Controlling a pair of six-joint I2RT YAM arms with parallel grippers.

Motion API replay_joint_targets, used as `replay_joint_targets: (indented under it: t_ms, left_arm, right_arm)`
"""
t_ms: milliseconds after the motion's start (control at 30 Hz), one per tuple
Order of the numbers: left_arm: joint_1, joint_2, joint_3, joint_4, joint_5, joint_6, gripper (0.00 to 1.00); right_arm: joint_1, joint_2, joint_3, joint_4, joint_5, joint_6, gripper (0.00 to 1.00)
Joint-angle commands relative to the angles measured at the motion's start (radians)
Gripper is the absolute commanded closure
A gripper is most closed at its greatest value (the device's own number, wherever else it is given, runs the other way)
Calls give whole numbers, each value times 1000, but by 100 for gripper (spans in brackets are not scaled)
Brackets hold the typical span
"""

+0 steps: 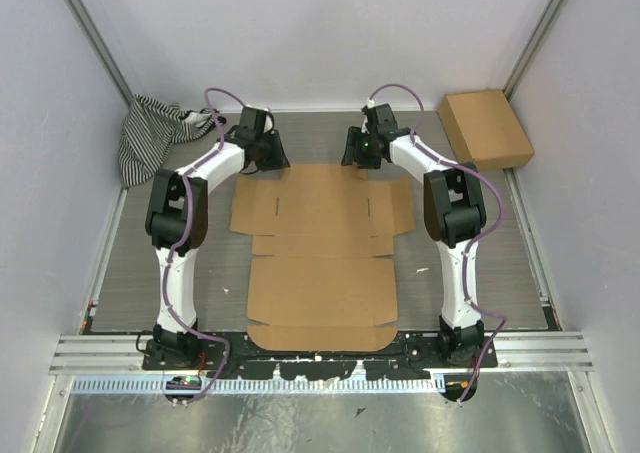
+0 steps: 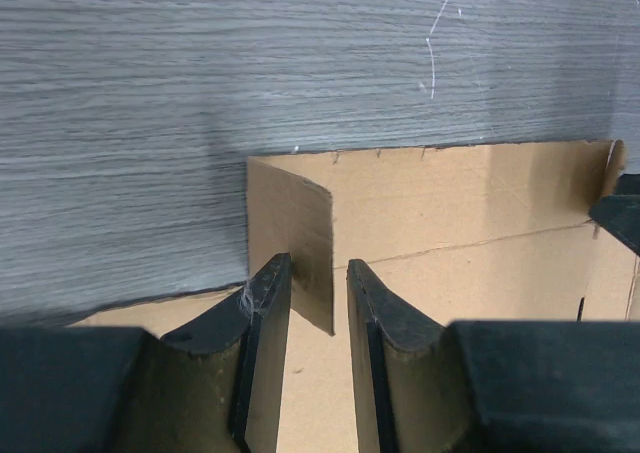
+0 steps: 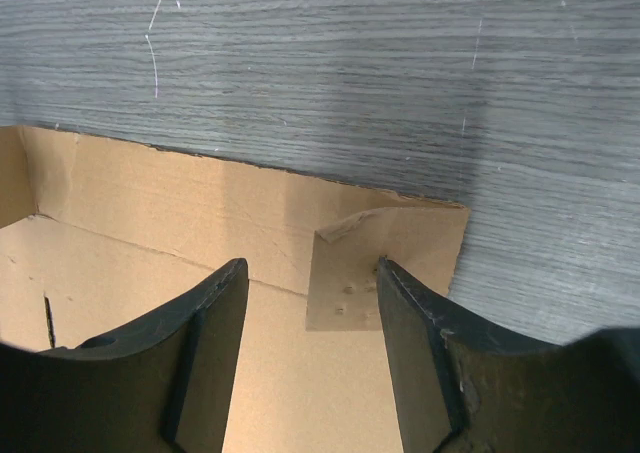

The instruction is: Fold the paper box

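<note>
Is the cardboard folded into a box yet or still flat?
Mostly flat: the paper box lies spread out; only its far corner tabs stand up.

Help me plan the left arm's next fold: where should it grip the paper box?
Probably take the upright corner flap at the paper box's far-left corner, from above: it stands edge-on ahead of the left gripper's open gap, one finger per face.

left arm (image 1: 178, 213): stretched forward | left gripper (image 2: 320, 273): pointing down, jaws slightly parted | right arm (image 1: 455, 208): stretched forward | right gripper (image 3: 312, 270): jaws wide
</note>
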Motion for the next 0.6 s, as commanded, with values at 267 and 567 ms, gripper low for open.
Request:
replay_joint_targets:
  t_ms: [267, 567]
  left_arm:
    - [-38, 150, 190, -128, 13, -28, 64]
    - [-36, 194, 241, -243, -37, -15, 63]
  right_arm:
    - [10, 48, 54, -11, -1, -10, 39]
    - [11, 7, 58, -30, 30, -5, 37]
